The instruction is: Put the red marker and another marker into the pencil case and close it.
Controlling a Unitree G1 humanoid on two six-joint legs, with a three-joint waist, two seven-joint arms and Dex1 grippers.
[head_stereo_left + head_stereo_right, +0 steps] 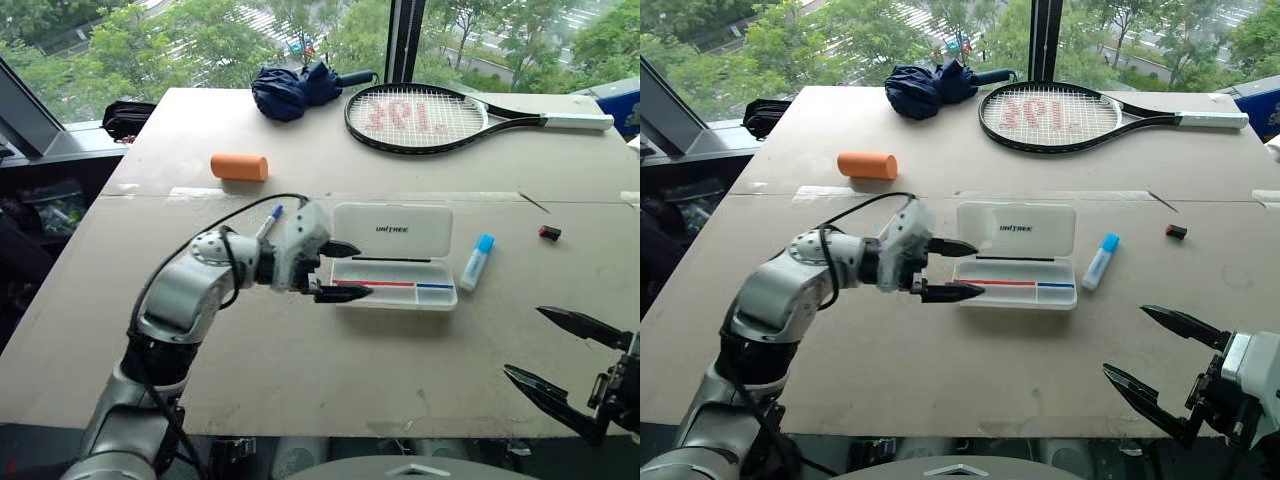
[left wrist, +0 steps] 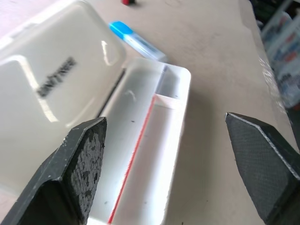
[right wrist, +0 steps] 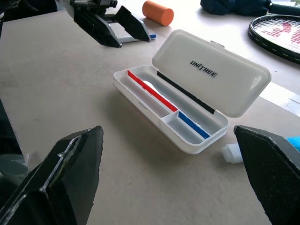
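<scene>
The left tool (image 1: pixel 340 271) is seen spread wide and empty at the left end of the pencil case (image 1: pixel 395 283), which lies open on the bench (image 1: pixel 300 350), lid raised. The red marker (image 1: pixel 549 232) is found well right of the case. The right tool (image 1: pixel 560 362) is held wide apart, empty.

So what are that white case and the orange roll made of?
The case looks like hard glossy plastic: its open lid shows bright reflections. The orange roll looks matte, maybe foam, though that is hard to tell.
</scene>
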